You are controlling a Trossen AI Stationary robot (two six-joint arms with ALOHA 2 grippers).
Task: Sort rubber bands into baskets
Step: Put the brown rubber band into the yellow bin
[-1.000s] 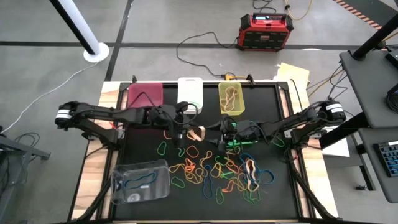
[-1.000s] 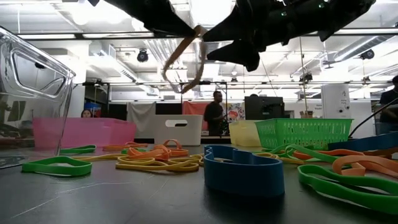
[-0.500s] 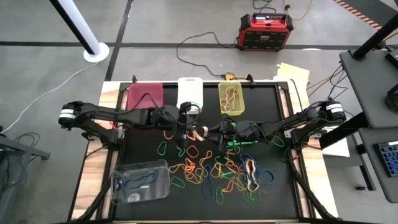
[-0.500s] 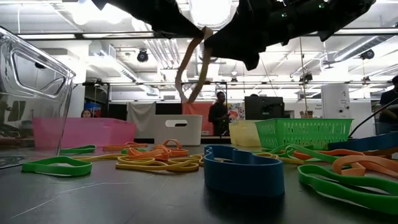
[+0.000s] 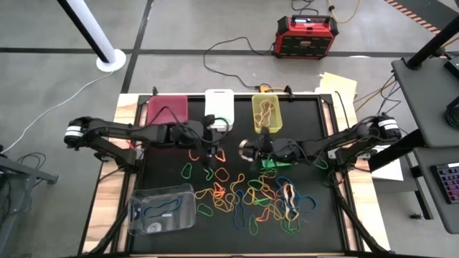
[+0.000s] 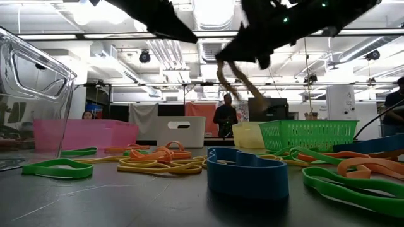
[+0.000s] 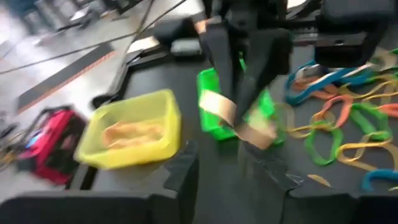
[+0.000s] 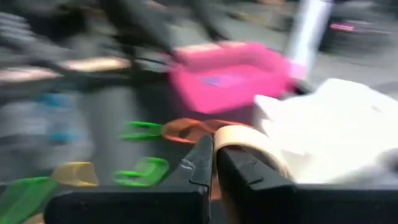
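The right gripper (image 8: 213, 163) is clamped shut on a tan band (image 8: 249, 143), holding it above the mat between the white basket (image 5: 219, 104) and the yellow basket (image 5: 267, 113). In the low view the band (image 6: 237, 79) hangs as a limp loop under the gripper, clear of the table. The left gripper (image 5: 208, 143) sits just beside it over the mat; its fingers look parted and empty, though the left wrist view is too blurred to be sure.

Most bands (image 5: 251, 201) lie in a loose tangle on the near half of the mat, orange, yellow, green and blue mixed. The yellow basket holds 1 or 2 orange-looking loops, and the clear basket (image 5: 163, 209) at the near left holds a blue one. The pink basket (image 5: 168, 109) and the green mesh basket (image 5: 274, 162) are also on the mat.

The bands are likely very light, soft and stretchy, so a held loop will swing and may snag on a fingertip at release. Pinching 1 strand at the edge of a loop, away from overlaps, looks the safest way to lift 1 alone.
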